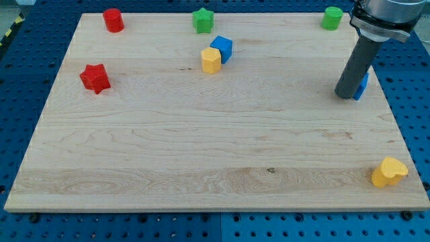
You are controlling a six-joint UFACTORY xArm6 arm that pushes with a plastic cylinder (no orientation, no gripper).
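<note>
My tip [347,95] rests on the wooden board near its right edge, about a third of the way down. It stands right against a blue block [363,85], which is mostly hidden behind the rod, so its shape is unclear. A green cylinder [331,18] sits above the tip near the view's top right corner. A yellow heart-shaped block [389,172] lies well below the tip at the bottom right.
A blue cube [222,48] and a yellow block [210,60] touch each other at top centre. A green star [203,20] sits above them. A red cylinder [113,20] and a red star [95,78] lie at the left. The board [201,148] rests on a blue pegboard.
</note>
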